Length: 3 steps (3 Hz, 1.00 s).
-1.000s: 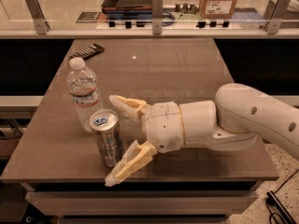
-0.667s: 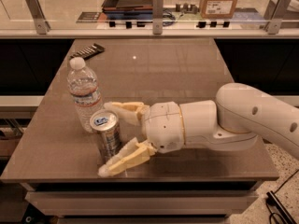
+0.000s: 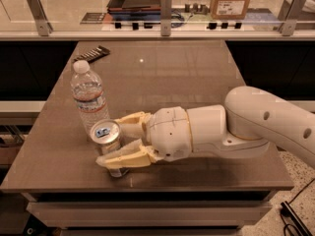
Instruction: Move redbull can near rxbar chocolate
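The brown table (image 3: 177, 73) fills most of the view. A white arm (image 3: 266, 119) comes in from about 4 o'clock and lies low across the table's near half, pointing toward 9 o'clock. Its hand (image 3: 109, 142), with cream fingers (image 3: 129, 156), sits at about 7 o'clock on the table and is closing around the redbull can (image 3: 105, 131): one finger crosses the can's near side, the other is at its far side. The can stands upright near the front left edge. A clear water bottle (image 3: 89, 100) stands upright just beside the can, at its 11 o'clock. The rxbar chocolate (image 3: 91, 54) lies flat at the table's far left corner, about 11 o'clock, well apart from the can.
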Motion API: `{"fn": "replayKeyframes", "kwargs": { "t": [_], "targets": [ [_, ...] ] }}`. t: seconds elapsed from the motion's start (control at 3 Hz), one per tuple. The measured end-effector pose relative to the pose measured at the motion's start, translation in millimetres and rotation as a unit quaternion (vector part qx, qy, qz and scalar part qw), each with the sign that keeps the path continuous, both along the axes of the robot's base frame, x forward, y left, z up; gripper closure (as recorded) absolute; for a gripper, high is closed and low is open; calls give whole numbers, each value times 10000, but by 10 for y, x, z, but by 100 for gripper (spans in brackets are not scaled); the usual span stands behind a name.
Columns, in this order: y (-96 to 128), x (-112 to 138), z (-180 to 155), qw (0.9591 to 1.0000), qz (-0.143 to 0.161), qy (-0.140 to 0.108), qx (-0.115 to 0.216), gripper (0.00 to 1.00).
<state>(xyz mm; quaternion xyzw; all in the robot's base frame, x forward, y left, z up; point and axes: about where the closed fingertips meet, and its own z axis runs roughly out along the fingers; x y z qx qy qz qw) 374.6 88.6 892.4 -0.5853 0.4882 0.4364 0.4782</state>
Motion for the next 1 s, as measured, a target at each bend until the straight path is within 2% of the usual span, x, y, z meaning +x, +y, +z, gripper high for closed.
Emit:
{"fn": "replayKeyframes", "kwargs": {
  "t": [0.33, 0.67, 1.0],
  "targets": [
    [19, -14, 11, 10000, 20, -16, -10, 87],
    [37, -28, 21, 10000, 38, -31, -19, 100],
    [38, -28, 24, 10000, 42, -34, -19, 100]
  ]
}}
